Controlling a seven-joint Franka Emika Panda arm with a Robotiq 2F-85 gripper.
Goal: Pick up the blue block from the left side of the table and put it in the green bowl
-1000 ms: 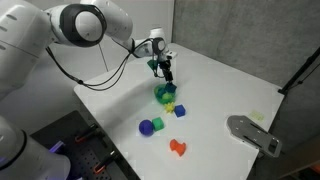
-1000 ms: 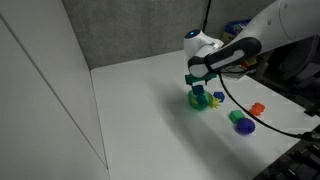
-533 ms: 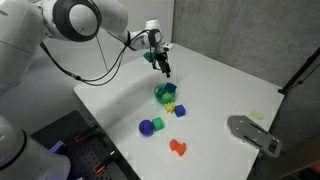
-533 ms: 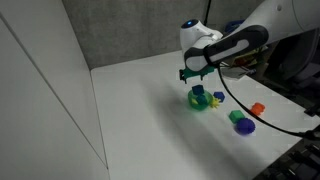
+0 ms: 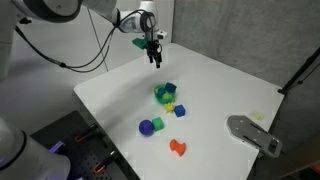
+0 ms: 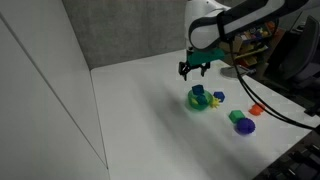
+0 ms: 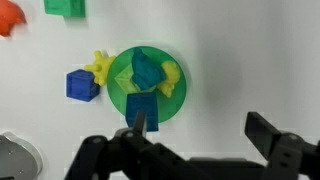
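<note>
Wrist view: the gripper has its two fingers wide apart, and there is nothing between them. I think it is empty because its job looks done.

Just past the left finger sits the green bowl on the white counter. A rounded teal toy lies inside the bowl and looks a bit tilted. The blue block shows at the near edge of the bowl. The block is to the left of the gripper's middle and well apart from the fingers.

In both exterior views the gripper hangs high over the far part of the counter. The green bowl is nearer and lower, with the blue block poking up out of it. Being up high keeps the gripper from bumping the bowl.

Other toys sit close by. Another blue cube and a yellow toy are just beside the bowl. A green cube and an orange toy lie farther off. A blue-purple ball lies near the front of the counter.
</note>
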